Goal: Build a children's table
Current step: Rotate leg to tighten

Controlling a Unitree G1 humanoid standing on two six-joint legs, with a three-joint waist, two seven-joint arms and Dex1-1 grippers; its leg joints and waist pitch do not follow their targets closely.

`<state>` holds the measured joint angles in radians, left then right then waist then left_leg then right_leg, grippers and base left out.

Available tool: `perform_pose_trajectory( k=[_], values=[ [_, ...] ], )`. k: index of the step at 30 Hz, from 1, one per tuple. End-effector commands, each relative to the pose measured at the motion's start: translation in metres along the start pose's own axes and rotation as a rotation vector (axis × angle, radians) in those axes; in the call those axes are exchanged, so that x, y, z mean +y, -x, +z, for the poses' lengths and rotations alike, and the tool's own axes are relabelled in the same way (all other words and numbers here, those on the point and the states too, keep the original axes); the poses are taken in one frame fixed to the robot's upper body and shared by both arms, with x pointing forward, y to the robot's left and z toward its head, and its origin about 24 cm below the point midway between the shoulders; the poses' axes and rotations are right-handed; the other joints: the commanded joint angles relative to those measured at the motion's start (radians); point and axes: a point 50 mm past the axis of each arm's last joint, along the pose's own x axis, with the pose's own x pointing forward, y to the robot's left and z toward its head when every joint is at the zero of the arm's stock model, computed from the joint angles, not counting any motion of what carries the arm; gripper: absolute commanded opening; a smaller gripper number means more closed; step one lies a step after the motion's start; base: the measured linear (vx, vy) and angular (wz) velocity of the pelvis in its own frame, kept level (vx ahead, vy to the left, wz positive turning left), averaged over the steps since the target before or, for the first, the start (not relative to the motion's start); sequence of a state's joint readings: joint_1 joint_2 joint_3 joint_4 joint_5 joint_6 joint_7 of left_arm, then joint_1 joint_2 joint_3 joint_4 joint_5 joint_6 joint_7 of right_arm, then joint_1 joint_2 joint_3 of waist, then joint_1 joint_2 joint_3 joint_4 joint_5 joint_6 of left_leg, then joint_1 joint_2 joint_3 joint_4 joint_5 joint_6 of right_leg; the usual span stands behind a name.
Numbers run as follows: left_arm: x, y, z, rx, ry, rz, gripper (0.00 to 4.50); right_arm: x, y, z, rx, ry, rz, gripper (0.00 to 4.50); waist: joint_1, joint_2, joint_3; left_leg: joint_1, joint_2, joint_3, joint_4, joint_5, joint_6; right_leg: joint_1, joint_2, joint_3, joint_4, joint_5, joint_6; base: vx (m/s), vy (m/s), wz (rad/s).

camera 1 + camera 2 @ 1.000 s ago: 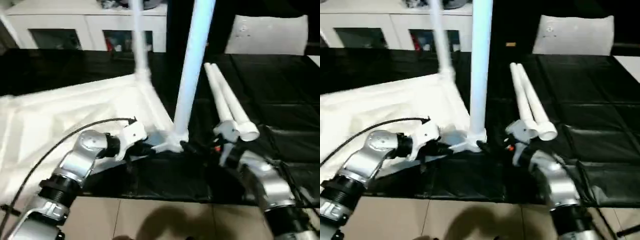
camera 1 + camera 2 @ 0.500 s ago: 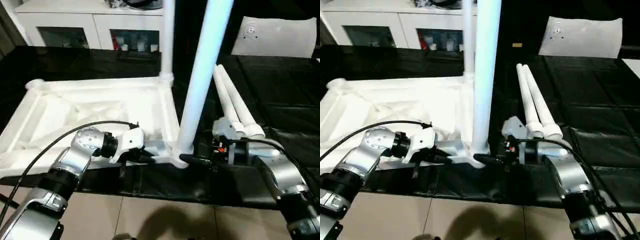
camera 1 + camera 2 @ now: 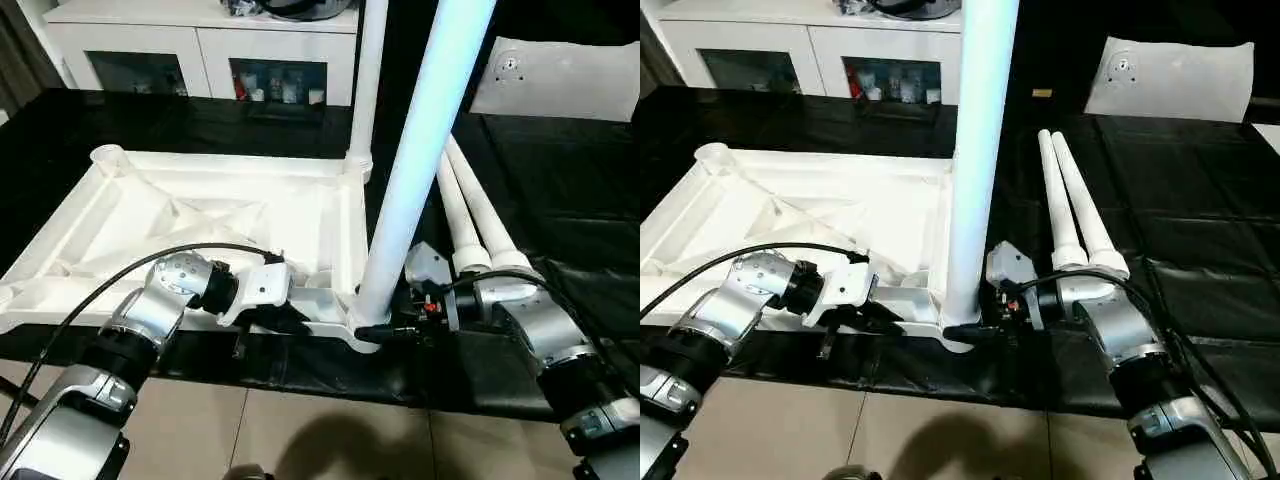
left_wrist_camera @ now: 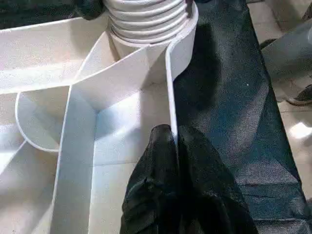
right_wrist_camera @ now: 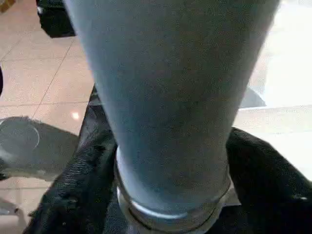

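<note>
Table top [image 3: 200, 215]: white, lying upside down with its ribbed underside up, across the left and centre of the head views on a black cloth [image 3: 560, 180].
Near-corner leg [image 3: 420, 170]: a long white tube standing upright in the round socket at the top's near right corner, low in the centre of the frame, rising out past the upper edge.
Far-corner leg [image 3: 365, 80]: a second tube upright in the far right socket, upper centre.
Open socket [image 3: 108, 157]: round and bare of any leg, at the far left corner, upper left of the frame.
Loose legs [image 3: 475, 225]: two more tubes lying side by side on the cloth, right of centre, wide ends toward the camera.
Left gripper [image 4: 175, 146]: at the top's near edge, lower left of centre; black fingers pressed together on the thin white rim wall beside the leg's socket.
Right gripper [image 3: 385, 333]: low at the base of the near-corner leg, lower centre right; its fingers seem to sit either side of the tube, though whether they squeeze it I cannot tell.
Flat panel [image 3: 560, 75]: white, with a small round mark, upper right on the cloth.
Cabinet [image 3: 200, 45]: white, glass-fronted, along the upper left edge behind the cloth.
Floor [image 3: 300, 435]: tan tiles along the lower edge.
</note>
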<state>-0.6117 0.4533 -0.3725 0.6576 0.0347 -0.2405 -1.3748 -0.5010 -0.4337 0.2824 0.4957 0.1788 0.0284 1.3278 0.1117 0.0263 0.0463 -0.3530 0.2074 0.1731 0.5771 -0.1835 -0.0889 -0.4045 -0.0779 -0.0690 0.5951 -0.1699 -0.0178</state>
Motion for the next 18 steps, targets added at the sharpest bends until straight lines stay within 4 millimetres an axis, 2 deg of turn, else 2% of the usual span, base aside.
perform_pose_trajectory(
  k=[1,7,12,14,15,17,18],
  values=[
    [0.003,-0.002,0.008,0.023,-0.067,-0.049,0.0,-0.002,-0.001,0.003,0.014,0.028,0.02,3.03,-0.004,-0.013,-0.065,0.001,0.02,0.004,-0.058,-0.185,0.054,0.054,-0.057,0.04,-0.063,-0.255,-0.191,0.0,0.0,0.0],
    [0.005,-0.001,0.007,0.019,-0.058,-0.033,0.0,-0.001,-0.003,0.002,-0.005,0.007,0.031,2.79,-0.003,-0.009,-0.067,0.001,0.021,0.004,-0.057,-0.178,0.058,0.055,-0.055,0.04,-0.058,-0.21,-0.209,0.0,0.0,0.0],
    [0.005,-0.001,0.006,-0.023,-0.004,-0.001,0.0,0.009,-0.008,-0.005,-0.032,-0.055,0.068,2.77,-0.002,-0.008,-0.067,0.003,0.022,0.004,-0.057,-0.185,0.056,0.055,-0.056,0.04,-0.06,-0.218,-0.211,0.0,0.0,0.0],
    [0.006,-0.003,0.007,-0.062,0.044,0.062,0.0,0.014,-0.016,-0.009,-0.104,-0.127,0.038,2.77,0.001,-0.008,-0.067,0.002,0.024,0.003,-0.058,-0.184,0.056,0.056,-0.058,0.04,-0.058,-0.203,-0.217,0.0,0.0,0.0],
    [0.006,-0.004,0.007,-0.076,0.07,0.099,0.0,0.016,-0.02,-0.011,-0.137,-0.159,0.006,2.77,0.0,-0.002,-0.067,0.0,0.024,0.002,-0.059,-0.185,0.053,0.057,-0.058,0.04,-0.056,-0.201,-0.219,0.0,0.0,0.0],
    [0.008,-0.005,0.006,-0.089,0.121,0.171,0.0,0.017,-0.03,-0.014,-0.184,-0.218,-0.081,2.76,-0.005,-0.004,-0.062,0.002,0.022,0.002,-0.063,-0.211,0.043,0.053,-0.057,0.039,-0.063,-0.241,-0.211,0.0,0.0,0.0],
    [0.01,-0.007,0.006,-0.096,0.15,0.215,0.0,0.017,-0.036,-0.016,-0.213,-0.244,-0.129,2.75,-0.008,-0.002,-0.06,0.004,0.019,0.001,-0.066,-0.24,0.029,0.053,-0.057,0.037,-0.07,-0.315,-0.187,0.0,0.0,0.0]
  ],
)
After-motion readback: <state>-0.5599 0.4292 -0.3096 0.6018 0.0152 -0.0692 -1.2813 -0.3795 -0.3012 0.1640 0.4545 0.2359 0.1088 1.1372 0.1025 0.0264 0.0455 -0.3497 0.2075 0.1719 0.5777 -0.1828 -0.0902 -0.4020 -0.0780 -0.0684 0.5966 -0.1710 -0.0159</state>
